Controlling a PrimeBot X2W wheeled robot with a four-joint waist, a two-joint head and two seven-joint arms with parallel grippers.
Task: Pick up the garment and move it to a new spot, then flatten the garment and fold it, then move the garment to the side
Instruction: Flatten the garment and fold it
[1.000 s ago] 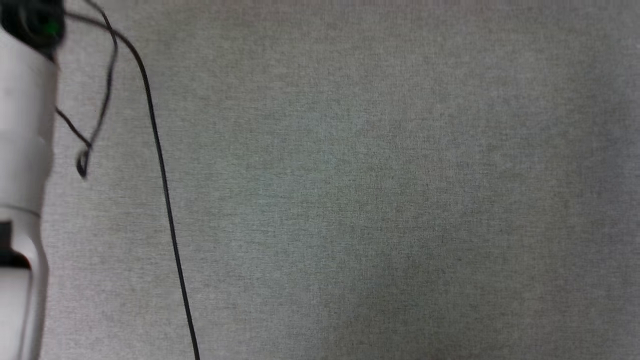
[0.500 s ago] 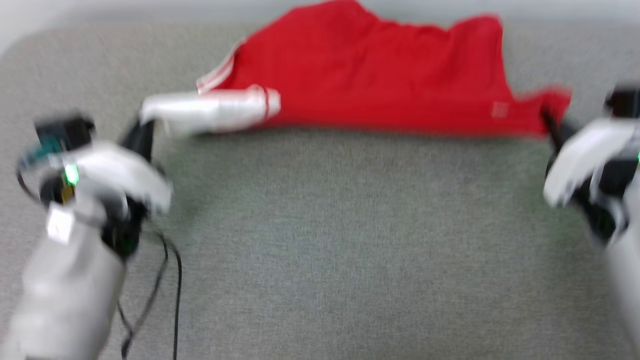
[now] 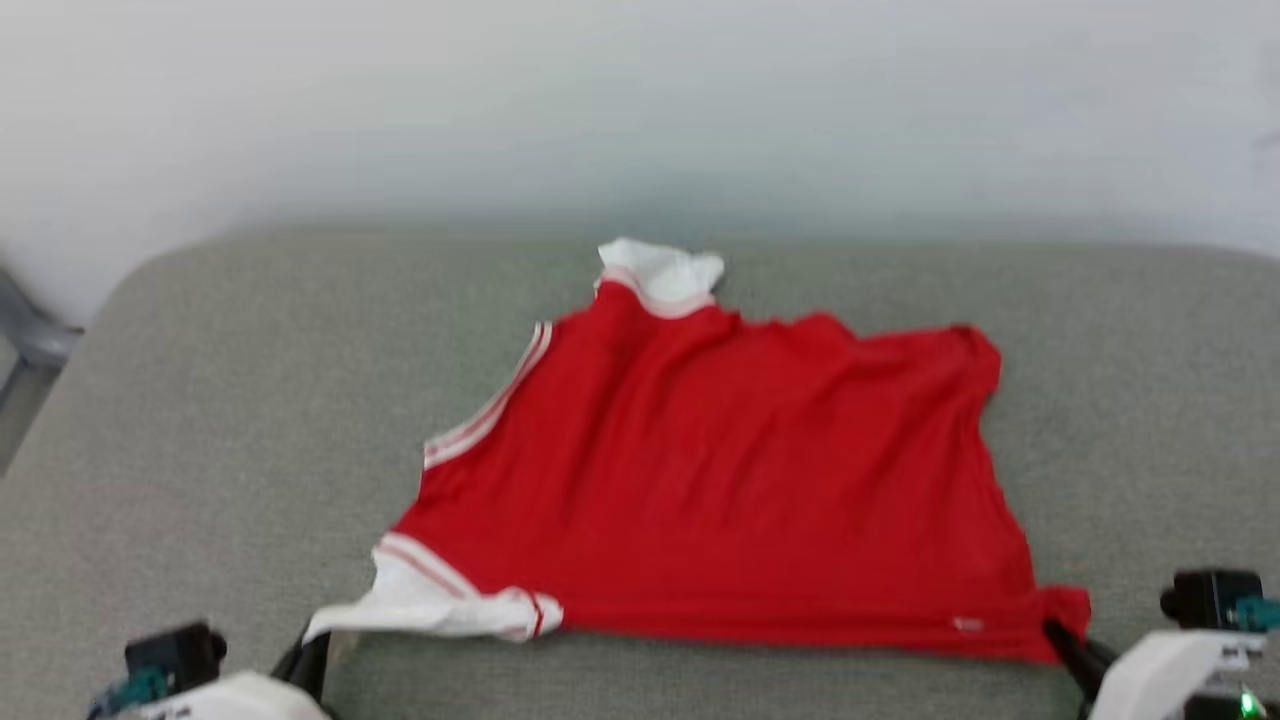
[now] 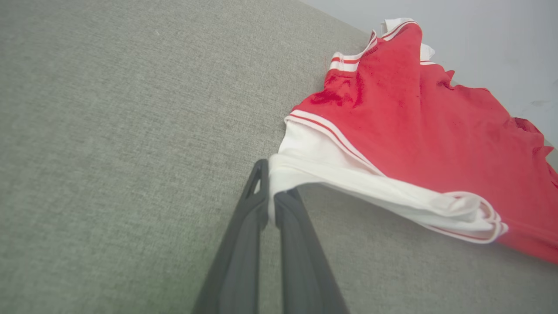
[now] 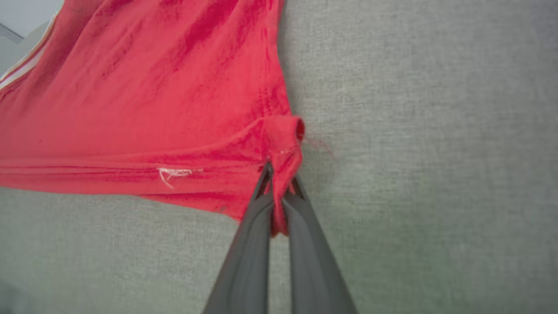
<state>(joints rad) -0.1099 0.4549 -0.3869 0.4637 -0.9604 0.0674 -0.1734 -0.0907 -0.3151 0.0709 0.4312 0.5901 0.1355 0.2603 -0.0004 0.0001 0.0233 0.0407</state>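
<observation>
Head view: our garment [image 3: 720, 480] lies spread on the grey cushion [image 3: 250, 400]; our left gripper [image 4: 270, 192] pinches its white sleeve, our right gripper [image 5: 281, 176] clamps its red hem corner.

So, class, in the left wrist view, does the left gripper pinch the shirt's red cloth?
No, the left gripper is shut on the white sleeve of the garment.

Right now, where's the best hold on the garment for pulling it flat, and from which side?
Probably two near corners of the garment, from the robot's side: white sleeve for the left gripper, red hem corner for the right gripper. Both protrude, bunched thin for the jaws.
</observation>
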